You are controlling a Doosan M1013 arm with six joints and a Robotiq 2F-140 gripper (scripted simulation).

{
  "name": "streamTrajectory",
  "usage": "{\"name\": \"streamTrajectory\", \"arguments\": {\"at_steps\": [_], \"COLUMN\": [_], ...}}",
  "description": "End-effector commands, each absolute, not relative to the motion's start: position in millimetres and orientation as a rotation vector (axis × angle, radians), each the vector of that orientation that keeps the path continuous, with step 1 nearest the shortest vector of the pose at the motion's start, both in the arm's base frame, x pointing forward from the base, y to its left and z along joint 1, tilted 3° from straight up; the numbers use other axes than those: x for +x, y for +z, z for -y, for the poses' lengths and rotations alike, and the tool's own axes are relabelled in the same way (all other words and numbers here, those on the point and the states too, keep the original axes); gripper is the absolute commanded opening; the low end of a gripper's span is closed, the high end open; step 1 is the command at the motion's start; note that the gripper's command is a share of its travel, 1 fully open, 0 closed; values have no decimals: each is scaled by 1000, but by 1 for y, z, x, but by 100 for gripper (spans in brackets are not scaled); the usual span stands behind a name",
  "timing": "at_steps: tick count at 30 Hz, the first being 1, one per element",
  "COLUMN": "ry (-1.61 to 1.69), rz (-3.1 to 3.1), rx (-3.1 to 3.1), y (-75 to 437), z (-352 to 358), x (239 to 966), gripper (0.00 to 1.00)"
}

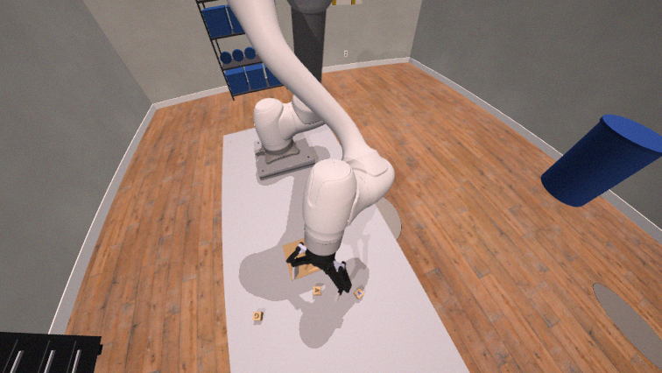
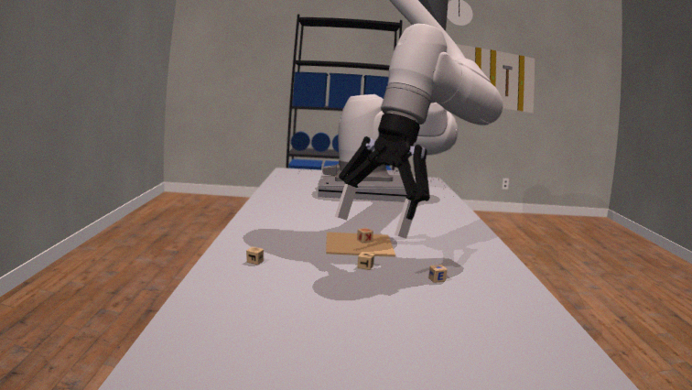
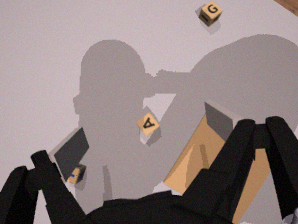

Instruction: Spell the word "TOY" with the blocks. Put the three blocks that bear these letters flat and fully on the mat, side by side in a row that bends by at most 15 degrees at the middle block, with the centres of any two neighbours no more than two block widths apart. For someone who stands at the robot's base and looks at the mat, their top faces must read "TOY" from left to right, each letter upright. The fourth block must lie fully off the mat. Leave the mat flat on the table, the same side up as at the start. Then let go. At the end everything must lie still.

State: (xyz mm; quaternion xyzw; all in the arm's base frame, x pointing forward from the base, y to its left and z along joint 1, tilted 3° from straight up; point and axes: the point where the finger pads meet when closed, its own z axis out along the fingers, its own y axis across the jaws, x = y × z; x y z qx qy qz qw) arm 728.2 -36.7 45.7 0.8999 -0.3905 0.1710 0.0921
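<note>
A tan mat (image 1: 288, 248) (image 2: 340, 244) (image 3: 186, 165) lies on the white table. One block (image 2: 364, 234) with a red letter on its side stands on the mat; the arm hides it in the top view. A second block (image 1: 317, 290) (image 2: 365, 260) (image 3: 148, 123) lies just off the mat's front edge. A third block (image 1: 359, 292) (image 2: 437, 273) (image 3: 75, 175) with a blue letter lies further to the side. A fourth block (image 1: 257, 315) (image 2: 254, 254) (image 3: 210, 12) lies apart on the other side. My gripper (image 1: 320, 277) (image 2: 373, 220) (image 3: 144, 125) is open and empty. It hangs above the mat's front edge and the second block.
The robot base (image 1: 282, 159) stands at the table's far end. A shelf (image 2: 339, 92) with blue boxes stands behind it. A blue cylinder (image 1: 602, 159) shows at the right of the top view. The wooden floor (image 2: 96, 271) surrounds the table.
</note>
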Motion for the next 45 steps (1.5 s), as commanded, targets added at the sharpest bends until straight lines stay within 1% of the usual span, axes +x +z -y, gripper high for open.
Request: {"name": "streamTrajectory", "arguments": {"at_steps": [1,43,45], "ry": [503,503,503], "rz": [1157,1157,1158], "rx": [2673,2673,2673], "y": [41,41,41], "z": [35,35,44], "x": [727,727,727], "gripper": [100,100,100]}}
